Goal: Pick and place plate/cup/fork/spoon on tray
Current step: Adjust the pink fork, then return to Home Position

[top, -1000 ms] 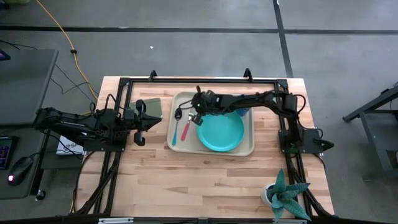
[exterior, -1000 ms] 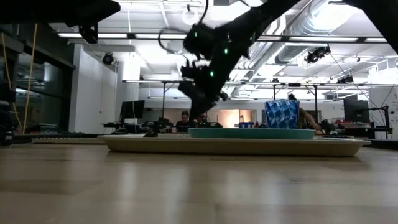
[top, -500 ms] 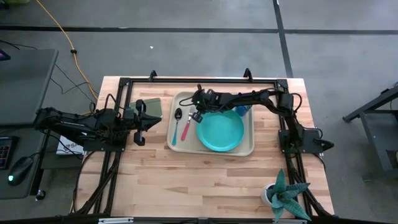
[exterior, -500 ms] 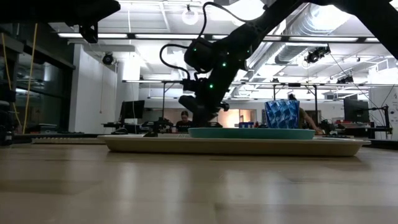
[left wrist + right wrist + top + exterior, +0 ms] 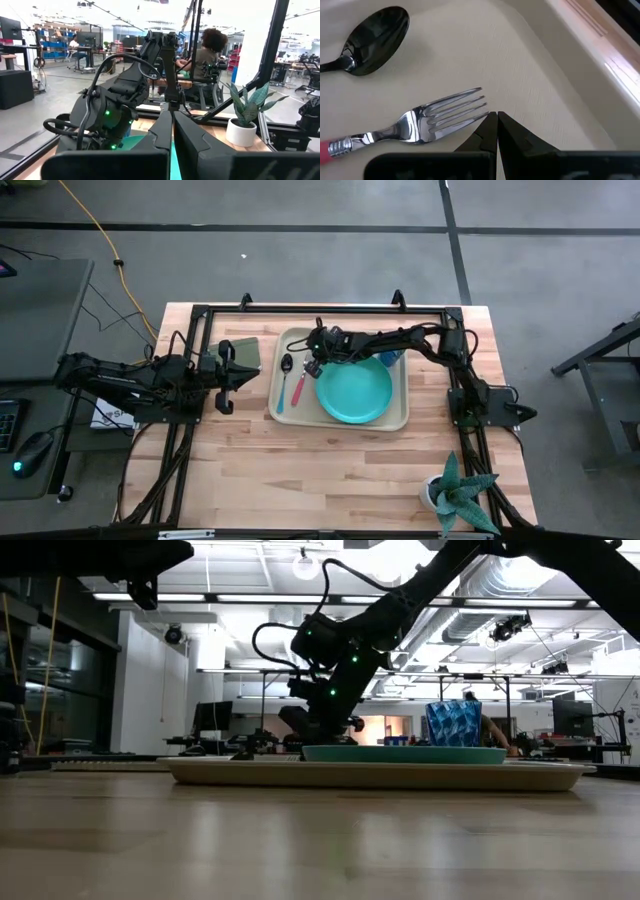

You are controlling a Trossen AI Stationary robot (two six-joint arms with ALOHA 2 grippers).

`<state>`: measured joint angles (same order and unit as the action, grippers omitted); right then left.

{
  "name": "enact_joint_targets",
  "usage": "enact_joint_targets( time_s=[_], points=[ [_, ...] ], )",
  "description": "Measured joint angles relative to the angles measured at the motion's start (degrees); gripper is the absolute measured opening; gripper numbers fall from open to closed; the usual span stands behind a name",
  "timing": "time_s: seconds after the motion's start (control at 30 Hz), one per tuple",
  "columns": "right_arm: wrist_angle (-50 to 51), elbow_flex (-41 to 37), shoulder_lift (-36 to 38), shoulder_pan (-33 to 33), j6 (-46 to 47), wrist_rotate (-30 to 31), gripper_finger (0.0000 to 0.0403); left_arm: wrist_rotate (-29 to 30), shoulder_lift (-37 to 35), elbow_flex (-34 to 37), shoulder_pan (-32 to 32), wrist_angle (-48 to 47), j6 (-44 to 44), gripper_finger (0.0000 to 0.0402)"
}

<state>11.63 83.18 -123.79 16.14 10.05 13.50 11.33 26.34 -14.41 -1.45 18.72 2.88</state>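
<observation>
The beige tray [image 5: 400, 418] lies on the table's far middle. On it rest the turquoise plate [image 5: 354, 392], the blue cup [image 5: 391, 358] behind the plate, the spoon [image 5: 285, 380] with its light blue handle and the fork [image 5: 298, 388] with its red-pink handle. The fork and spoon lie flat on the tray's left part. My right gripper [image 5: 497, 120] is shut, low over the tray, with its tips at the ends of the fork's tines [image 5: 455, 112]. The spoon's bowl [image 5: 377, 27] lies beyond. My left gripper [image 5: 222, 376] is shut and empty at the table's left. My right gripper's shut fingertips [image 5: 492, 120] stand right at the tips of the fork's tines [image 5: 482, 114], slanting down onto the tray floor. I cannot tell whether they touch the fork. The fork lies flat on the tray.
An olive-green rectangle [image 5: 243, 352] lies by my left gripper. A white pot with a spiky green plant [image 5: 455, 492] stands at the near right corner. A black frame [image 5: 200, 315] runs around the work area. People sit at desks in the room beyond the table.
My right gripper has gone down toward the tray, from well above it to just over its floor beside the fork's tines.
</observation>
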Motion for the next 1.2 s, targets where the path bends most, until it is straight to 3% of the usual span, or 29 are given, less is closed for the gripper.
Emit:
enact_joint_targets(
  time_s=[0.4, 0.67, 0.83, 0.97, 1.1, 1.2],
  points=[
    [-4.6, 0.0, 0.0, -0.2, 1.5, -2.6, 0.0000, 0.0, 0.0, 0.0, 0.0, 0.0, 0.0, 0.0000],
    [0.0, 0.0, 3.0, 0.1, -5.7, 1.0, 0.0000, 0.0, 0.0, 0.0, 0.0, -0.2, 0.0, 0.0000],
    [12.5, -0.1, 11.5, 0.0, -8.9, 3.0, 0.0000, 0.0, 0.0, 0.0, 0.0, -0.8, 0.0, 0.0000],
    [17.7, -4.9, 21.8, -2.0, -7.9, 2.4, 0.0000, 0.0, 0.0, 0.0, 0.0, -0.8, 0.0, 0.0000],
    [13.7, -17.1, 34.5, -6.4, -6.5, -0.3, 0.0000, 1.0, 0.0, 0.0, 0.0, -0.7, -0.9, 0.0000],
    [5.0, -27.9, 45.0, -10.6, -4.9, -3.3, 0.0000, 1.1, 0.0, 0.0, 0.0, -0.6, -0.9, 0.0000]
  ],
)
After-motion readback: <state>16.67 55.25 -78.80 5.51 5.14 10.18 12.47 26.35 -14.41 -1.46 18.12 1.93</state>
